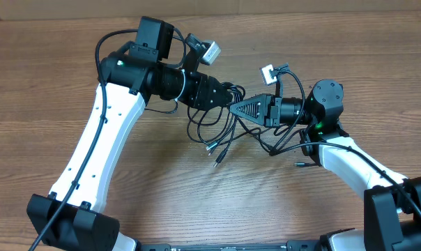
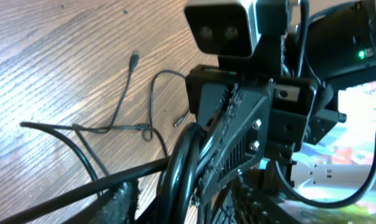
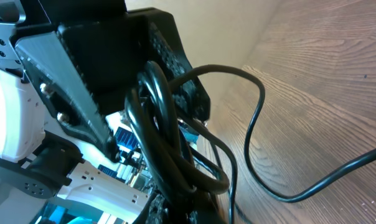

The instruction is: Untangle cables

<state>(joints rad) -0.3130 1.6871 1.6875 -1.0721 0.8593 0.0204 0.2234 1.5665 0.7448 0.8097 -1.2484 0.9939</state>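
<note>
Tangle of thin black cables point(image 1: 223, 131) bunched above the middle of the worktop point(image 1: 162, 188), caught between two meeting arm tips.
Looks light, limp and springy: likely to sag, slip and re-loop rather than hold shape, with no weight to anchor loose ends. Jaws of the right gripper point(image 1: 233, 109) closed tight, seemingly on the thick bunch of loops rising in front of its wrist camera; left gripper point(image 1: 223, 97) pressed against the same bunch, jaws part-way apart. Trailing strands and small plugs point(image 1: 212, 146) hanging in the air just below. Best taken on one strand near a plug end, clear of the knot, and drawn out gently; never hauled by the bunch, for fear of tightening it and straining the connectors.
</note>
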